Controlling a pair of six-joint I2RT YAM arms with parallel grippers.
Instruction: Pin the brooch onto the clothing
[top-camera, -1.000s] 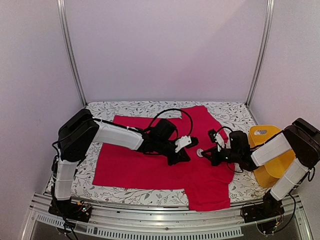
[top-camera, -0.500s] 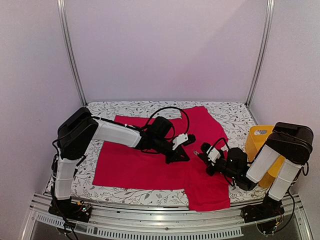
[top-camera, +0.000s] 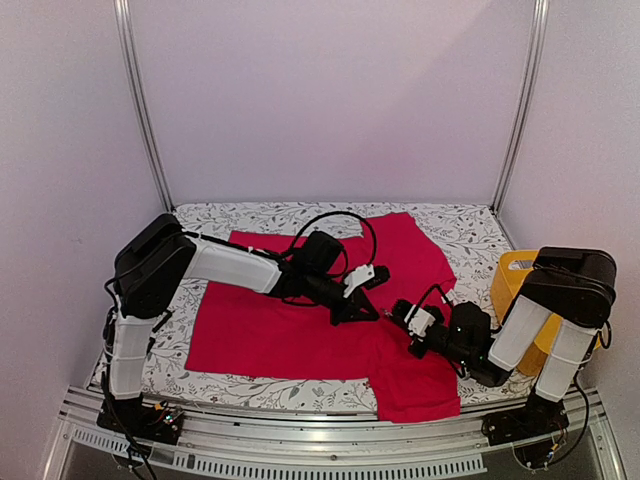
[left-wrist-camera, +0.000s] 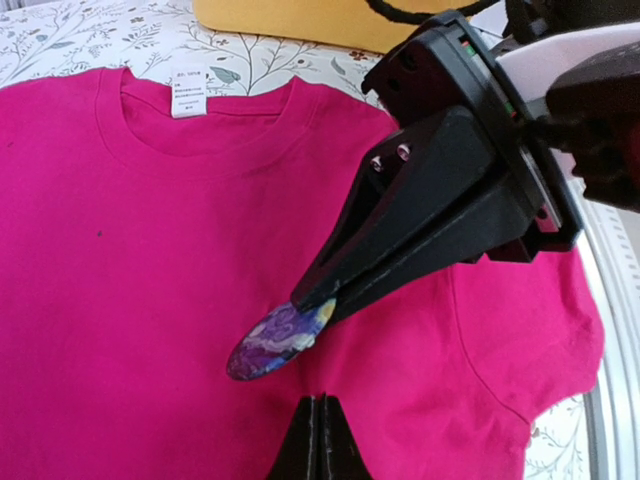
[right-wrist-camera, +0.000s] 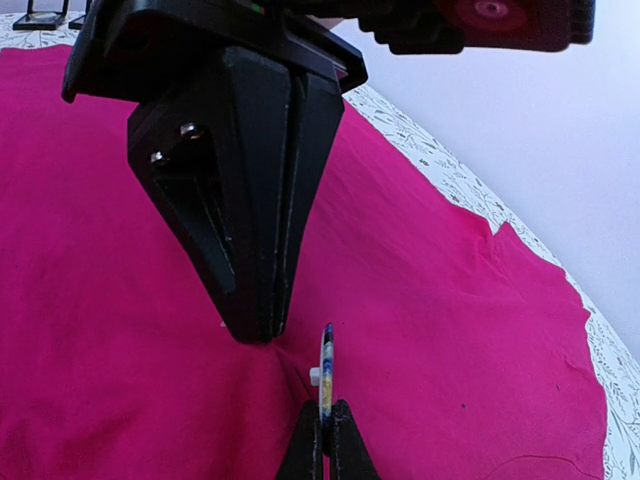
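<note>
Yellow bin (top-camera: 517, 272) at the right edge of the floral tablecloth (top-camera: 250, 215), partly behind the right arm; interior hidden in every view, so contents impossible to tell.

Red T-shirt (top-camera: 280, 335) spread flat across the cloth, white neck label (left-wrist-camera: 188, 98) at the collar; one sleeve hanging toward the near table edge in the overhead view.

Right gripper (left-wrist-camera: 312, 293) clenched, black fingers pressed together on the upper edge of the brooch (left-wrist-camera: 278, 338); oval, swirled in purple, blue and yellow; tilted, face angled toward the left wrist camera, over the chest of the shirt below the collar; seen edge-on and upright from the right wrist, a small white stub on one side; contact between its lower end and the fabric not clear.

Left gripper (right-wrist-camera: 263, 333) also clenched, no gap between the fingers; pointing down, tips at the red fabric just beside the brooch; slight creases in the cloth at the tips, but any pinch of fabric impossible to confirm.

Both arms meeting over the middle of the shirt, fingertips close together, not touching.
</note>
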